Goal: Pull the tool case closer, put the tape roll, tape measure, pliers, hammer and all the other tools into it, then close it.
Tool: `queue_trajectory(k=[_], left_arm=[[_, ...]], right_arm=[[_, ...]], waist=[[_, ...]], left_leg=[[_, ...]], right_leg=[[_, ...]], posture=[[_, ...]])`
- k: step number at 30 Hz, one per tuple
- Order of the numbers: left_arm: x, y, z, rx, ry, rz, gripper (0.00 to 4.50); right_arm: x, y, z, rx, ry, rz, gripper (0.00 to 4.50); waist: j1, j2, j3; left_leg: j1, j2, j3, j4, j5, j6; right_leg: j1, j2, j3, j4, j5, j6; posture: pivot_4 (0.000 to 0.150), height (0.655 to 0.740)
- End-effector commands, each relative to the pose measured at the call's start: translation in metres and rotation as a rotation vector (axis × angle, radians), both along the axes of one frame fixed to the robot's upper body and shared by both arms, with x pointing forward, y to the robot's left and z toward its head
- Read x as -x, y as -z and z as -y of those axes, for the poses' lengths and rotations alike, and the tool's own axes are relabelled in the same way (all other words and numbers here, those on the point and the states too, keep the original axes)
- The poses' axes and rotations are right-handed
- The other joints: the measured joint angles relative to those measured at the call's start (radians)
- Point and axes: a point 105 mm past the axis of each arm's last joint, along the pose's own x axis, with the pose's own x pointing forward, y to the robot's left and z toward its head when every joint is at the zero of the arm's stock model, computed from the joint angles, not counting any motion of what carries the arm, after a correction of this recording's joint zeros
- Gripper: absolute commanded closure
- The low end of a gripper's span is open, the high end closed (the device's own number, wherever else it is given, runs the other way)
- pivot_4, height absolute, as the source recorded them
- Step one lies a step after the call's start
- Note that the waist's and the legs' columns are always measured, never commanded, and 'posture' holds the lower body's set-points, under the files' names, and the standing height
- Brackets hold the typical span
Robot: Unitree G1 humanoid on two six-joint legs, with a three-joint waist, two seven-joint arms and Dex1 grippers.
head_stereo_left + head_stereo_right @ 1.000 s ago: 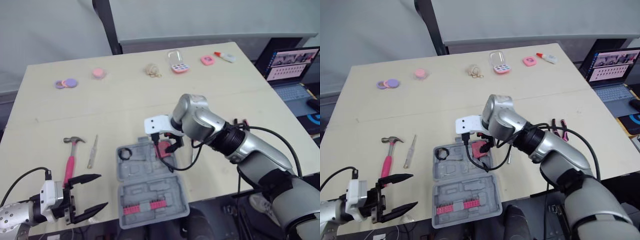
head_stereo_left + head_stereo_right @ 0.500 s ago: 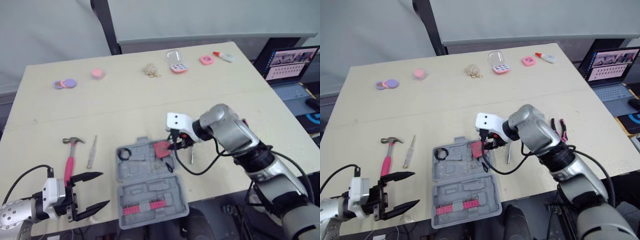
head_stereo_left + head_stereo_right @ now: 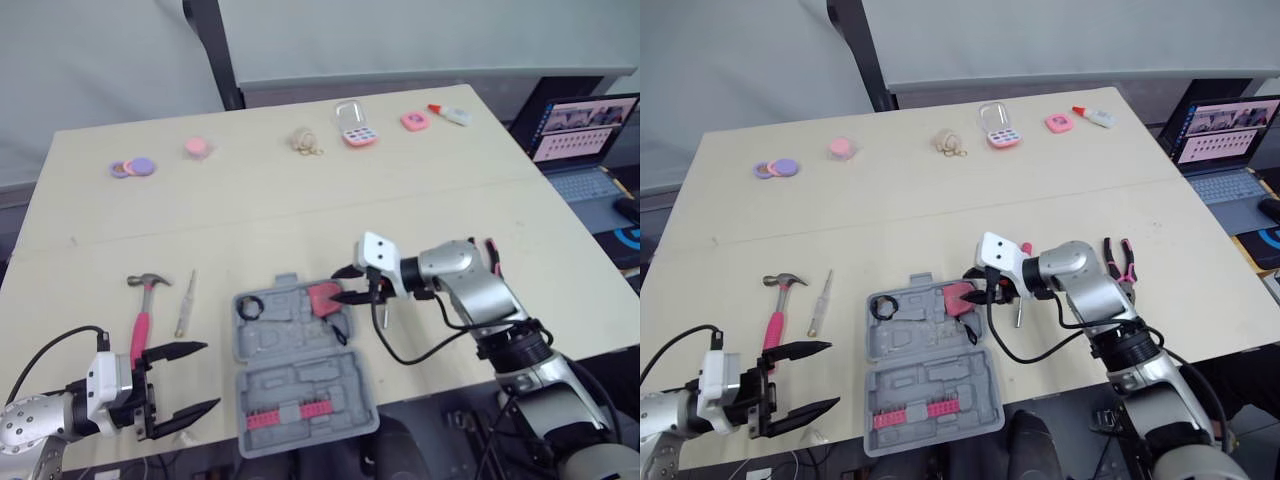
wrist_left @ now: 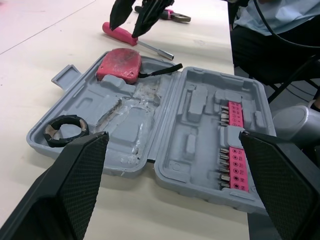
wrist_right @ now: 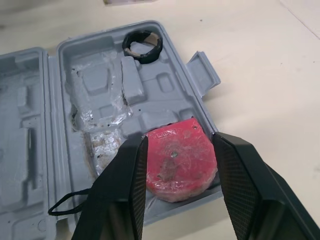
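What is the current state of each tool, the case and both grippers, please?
Tool case: open, lying flat.
Tape measure: in the case.
Tape roll: in the case.
Hammer: on the table, outside.
Pliers: on the table, outside.
Left gripper: open, empty.
Right gripper: partly closed, by tape measure.

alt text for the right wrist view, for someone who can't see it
The right gripper is partly closed, its two black fingers on either side of a red tape measure that lies in the open grey tool case. A black tape roll sits in another pocket of the case, which rests on a pale table.
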Motion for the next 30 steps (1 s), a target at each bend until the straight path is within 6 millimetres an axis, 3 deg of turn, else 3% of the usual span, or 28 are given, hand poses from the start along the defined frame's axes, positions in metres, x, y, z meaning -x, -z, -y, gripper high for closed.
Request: queue_trajectory(k=[1,30], left_arm=[[0.003,-0.006,0.001,-0.015,0.012,0.021,0.0],[0.01,-0.002,0.0,-0.032,-0.002,0.01,0.0]], right_arm=[[-0.002,-0.002,0.0,-0.052,-0.025,0.041,2.34],[-0.013,0.05,-0.001,-0.05,0.01,-0.07,2.34]], waist=[[0.0,0.0,0.0],[-0.002,0.0,0.0]], left_leg=[[0.0,0.0,0.0,0.0,0.0,0.0],[0.002,0.002,0.0,0.0,0.0,0.0]], right_leg=[[0.0,0.0,0.0,0.0,0.0,0.0],[0.001,0.0,0.0,0.0,0.0,0.0]], posture=[[0.15,0.7287],[0.15,0.7287]])
